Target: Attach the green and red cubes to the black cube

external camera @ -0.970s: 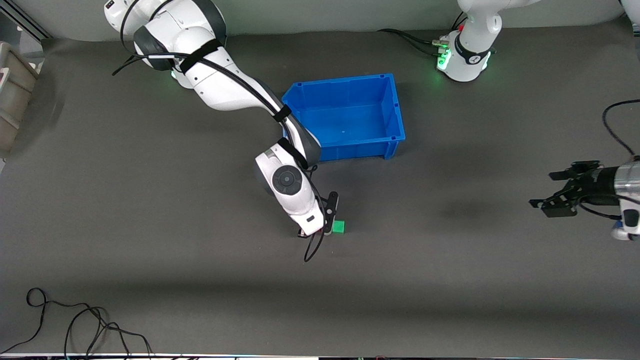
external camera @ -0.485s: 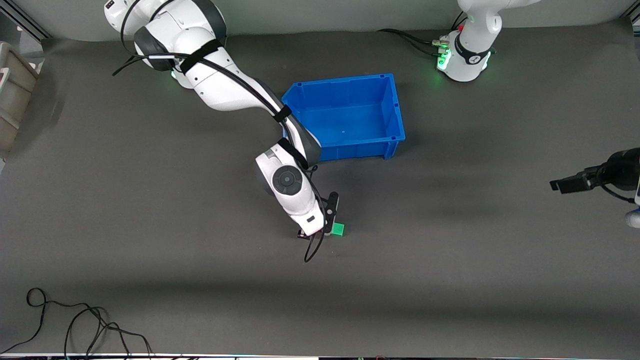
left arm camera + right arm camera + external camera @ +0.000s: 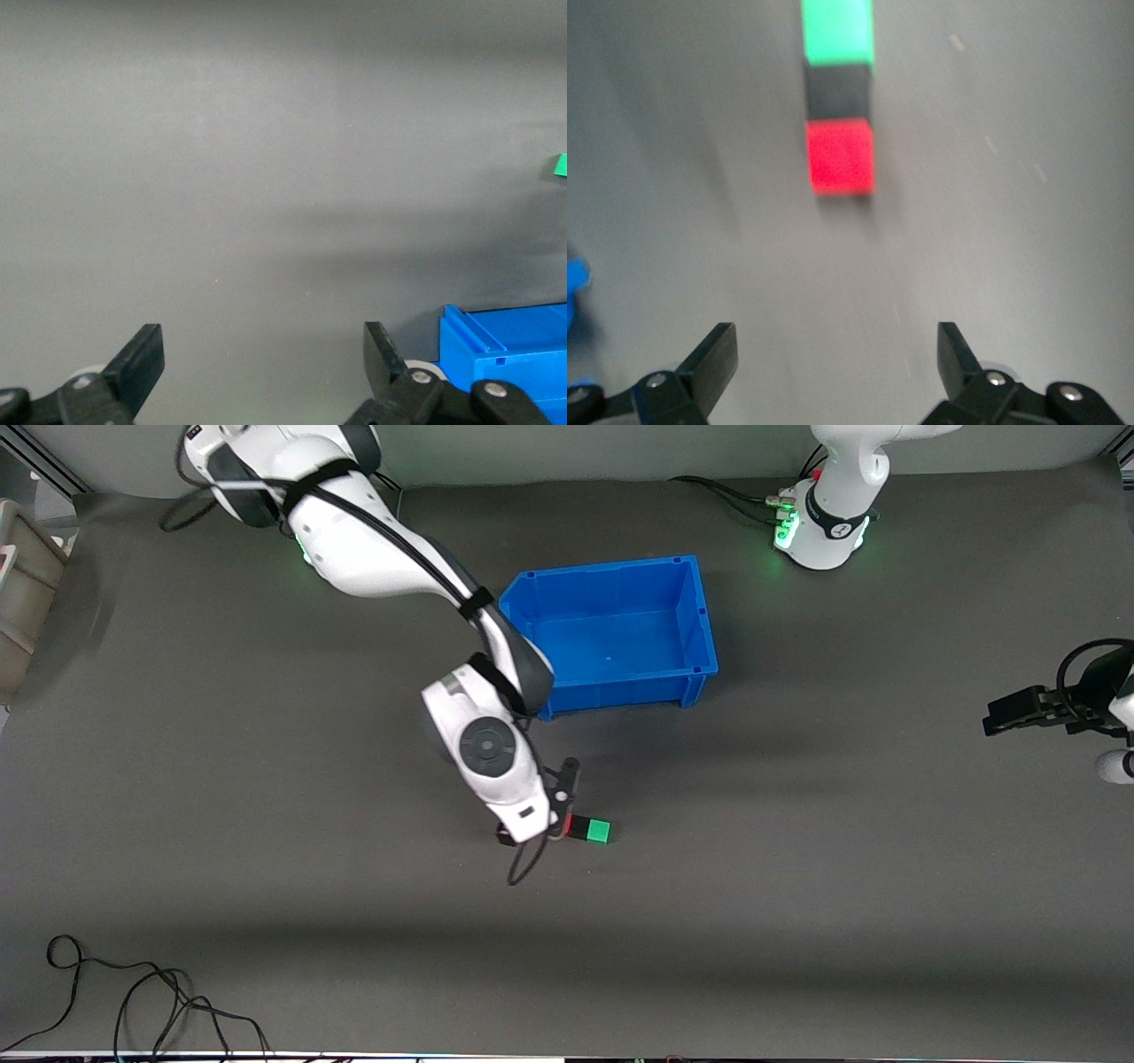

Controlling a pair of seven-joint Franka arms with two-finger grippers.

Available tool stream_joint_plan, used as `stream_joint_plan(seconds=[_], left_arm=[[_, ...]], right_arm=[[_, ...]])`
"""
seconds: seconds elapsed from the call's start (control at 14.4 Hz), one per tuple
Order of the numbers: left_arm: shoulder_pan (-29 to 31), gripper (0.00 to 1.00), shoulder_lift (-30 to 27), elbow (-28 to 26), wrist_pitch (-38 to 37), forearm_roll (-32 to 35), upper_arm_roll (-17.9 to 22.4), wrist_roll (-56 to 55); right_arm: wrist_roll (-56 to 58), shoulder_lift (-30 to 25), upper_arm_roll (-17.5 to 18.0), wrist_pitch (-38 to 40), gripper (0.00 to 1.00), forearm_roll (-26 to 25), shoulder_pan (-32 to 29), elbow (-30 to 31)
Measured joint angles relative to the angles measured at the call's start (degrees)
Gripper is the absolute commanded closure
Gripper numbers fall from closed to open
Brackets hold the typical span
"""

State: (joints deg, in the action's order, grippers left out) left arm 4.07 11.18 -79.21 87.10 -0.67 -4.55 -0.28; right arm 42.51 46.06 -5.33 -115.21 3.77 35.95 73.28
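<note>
Right gripper [image 3: 560, 802] has risen, fingers spread, above the joined red cube [image 3: 568, 827], black cube [image 3: 580, 829], green cube [image 3: 600, 831]; left gripper [image 3: 264, 365] spread, moving.

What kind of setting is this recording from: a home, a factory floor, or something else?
Most likely a robotics lab bench: two Franka arms bolted to a table under a dark mat, loose cables at its edge, and only test props on it, a blue bin and a row of green cube, black cube and red cube.
</note>
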Motion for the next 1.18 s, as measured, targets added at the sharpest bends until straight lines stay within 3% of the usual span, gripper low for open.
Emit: stream_joint_plan(seconds=[0.42,0.9,1.18], left_arm=[[-1.39,0.00,-5.82,-6.70,4.89,-0.01,-0.50,0.11],[-1.81,0.00,-6.99,-7.13,5.16,-0.05,-0.40,0.12],[-5.72,0.00,-7.30,-7.12,4.94,-0.04,2.60,0.11]], right_arm=[[-2.95,-14.03,-1.62,4.55,0.00,1.45,-11.64,11.20],[-28.40,-20.22,-5.40,6.00,0.00,1.88,-11.25,13.02],[-38.03,-26.01,-6.49,6.70,0.00,1.96,-11.21,15.70]])
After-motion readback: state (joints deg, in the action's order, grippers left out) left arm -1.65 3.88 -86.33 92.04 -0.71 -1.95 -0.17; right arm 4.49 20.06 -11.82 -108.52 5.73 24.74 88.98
